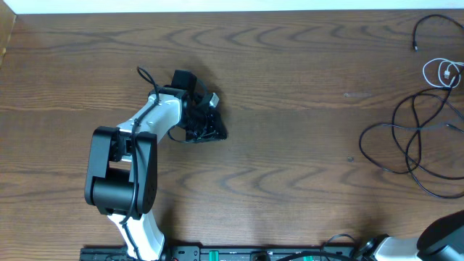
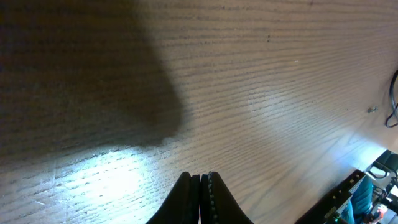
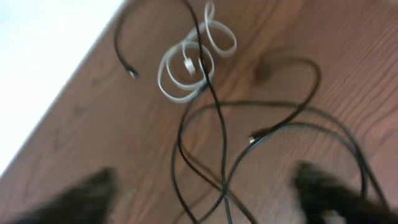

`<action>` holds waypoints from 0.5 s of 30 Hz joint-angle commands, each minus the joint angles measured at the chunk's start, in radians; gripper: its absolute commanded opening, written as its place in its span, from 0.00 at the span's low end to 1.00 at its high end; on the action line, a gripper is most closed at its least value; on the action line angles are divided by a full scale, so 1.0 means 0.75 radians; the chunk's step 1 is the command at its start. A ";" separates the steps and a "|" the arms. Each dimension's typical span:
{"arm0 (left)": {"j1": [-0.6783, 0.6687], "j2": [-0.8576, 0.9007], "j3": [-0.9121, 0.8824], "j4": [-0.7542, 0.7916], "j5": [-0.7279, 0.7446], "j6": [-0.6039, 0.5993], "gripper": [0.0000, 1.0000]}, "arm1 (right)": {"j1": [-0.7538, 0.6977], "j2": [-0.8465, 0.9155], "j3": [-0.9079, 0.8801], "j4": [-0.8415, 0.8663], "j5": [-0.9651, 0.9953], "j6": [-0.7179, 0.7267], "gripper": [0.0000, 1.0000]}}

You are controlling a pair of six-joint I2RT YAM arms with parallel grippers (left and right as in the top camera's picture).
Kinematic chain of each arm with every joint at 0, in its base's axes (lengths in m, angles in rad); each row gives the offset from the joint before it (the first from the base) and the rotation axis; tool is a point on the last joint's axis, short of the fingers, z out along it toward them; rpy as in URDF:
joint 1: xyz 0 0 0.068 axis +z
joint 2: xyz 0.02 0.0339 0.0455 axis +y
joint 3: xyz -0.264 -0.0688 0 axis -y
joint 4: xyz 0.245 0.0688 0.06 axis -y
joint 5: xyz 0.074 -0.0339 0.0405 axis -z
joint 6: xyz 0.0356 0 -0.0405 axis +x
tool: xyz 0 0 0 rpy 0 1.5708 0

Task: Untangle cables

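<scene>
The cables lie in a loose tangle at the table's right side: thin black cables (image 1: 413, 141) in overlapping loops, and a short white cable (image 1: 444, 72) coiled behind them. In the right wrist view the black cables (image 3: 217, 124) cross over each other below the white coil (image 3: 189, 65), with small plugs (image 3: 132, 73) at loose ends. My right gripper (image 3: 205, 193) hovers above the crossing, open wide, blurred fingers (image 3: 87, 196) either side, holding nothing. My left gripper (image 1: 212, 132) rests mid-table left, far from the cables. Its fingers (image 2: 200, 190) are shut and empty over bare wood.
The wooden table (image 1: 290, 87) ends at a white strip along the far edge (image 1: 217, 6). A rail of electronics (image 1: 217, 254) runs along the front edge. The right arm's base (image 1: 442, 239) sits at the front right corner.
</scene>
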 commanded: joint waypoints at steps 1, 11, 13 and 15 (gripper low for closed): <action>0.001 0.014 -0.001 0.012 0.007 0.021 0.08 | 0.014 0.009 0.021 -0.041 -0.087 -0.051 0.99; 0.001 -0.428 0.141 -0.055 -0.256 0.053 0.14 | 0.358 -0.024 0.298 -0.438 -0.472 -0.466 0.99; 0.001 -0.554 0.141 -0.059 -0.315 0.053 0.26 | 0.457 -0.038 0.307 -0.491 -0.472 -0.520 0.99; 0.001 -0.653 0.141 -0.060 -0.365 0.053 0.34 | 0.561 -0.046 0.307 -0.533 -0.470 -0.564 0.99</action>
